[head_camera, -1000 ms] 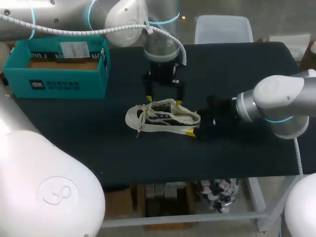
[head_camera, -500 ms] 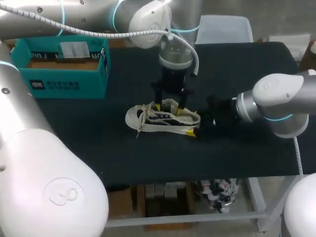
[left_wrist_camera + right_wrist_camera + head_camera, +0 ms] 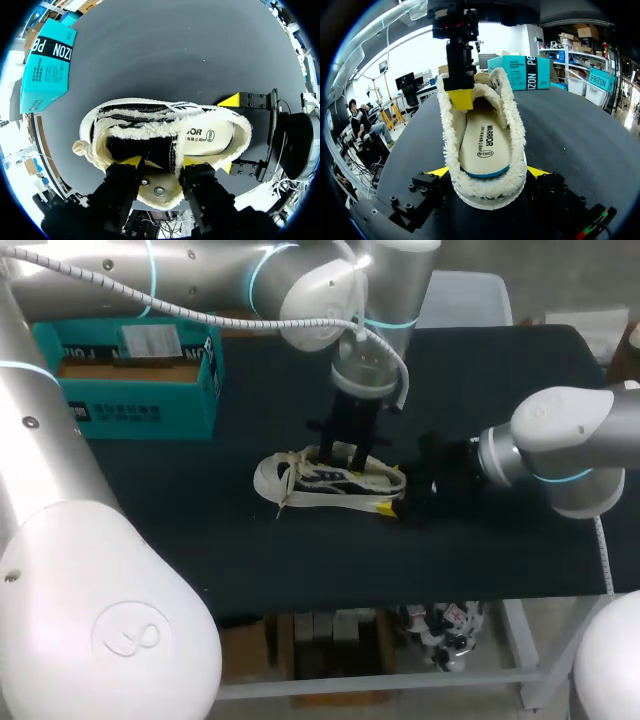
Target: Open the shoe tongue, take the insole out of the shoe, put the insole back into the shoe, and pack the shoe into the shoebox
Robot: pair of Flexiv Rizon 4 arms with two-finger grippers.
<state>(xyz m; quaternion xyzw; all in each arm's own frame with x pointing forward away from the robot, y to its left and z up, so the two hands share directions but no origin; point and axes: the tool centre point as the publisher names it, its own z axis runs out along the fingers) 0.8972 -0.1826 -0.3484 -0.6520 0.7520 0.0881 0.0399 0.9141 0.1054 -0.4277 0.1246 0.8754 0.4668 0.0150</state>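
Note:
A cream fleece-lined shoe (image 3: 330, 478) lies on its sole mid-table, toe towards the teal shoebox (image 3: 130, 380). Its insole (image 3: 482, 142) lies inside it. My left gripper (image 3: 161, 161) comes down from above, and the tongue (image 3: 159, 149) stands between its narrowed fingers; one finger is on the lace side and the other is in the shoe's mouth. I see no firm pinch, but it is closing. My right gripper (image 3: 488, 172) is at the heel (image 3: 239, 131), shut on the shoe with a yellow tip on each side. In the head view the left gripper (image 3: 345, 448) hides the tongue.
The open shoebox stands at the back left corner of the black table (image 3: 200, 540). A clear plastic bin (image 3: 455, 298) sits at the far edge behind the left arm. Loose lace ends (image 3: 268, 480) trail off the toe.
My left arm has swung right and come down over the shoe's mouth. Its fingers have narrowed from wide apart to close around the tongue. The right arm and the shoe have not moved.

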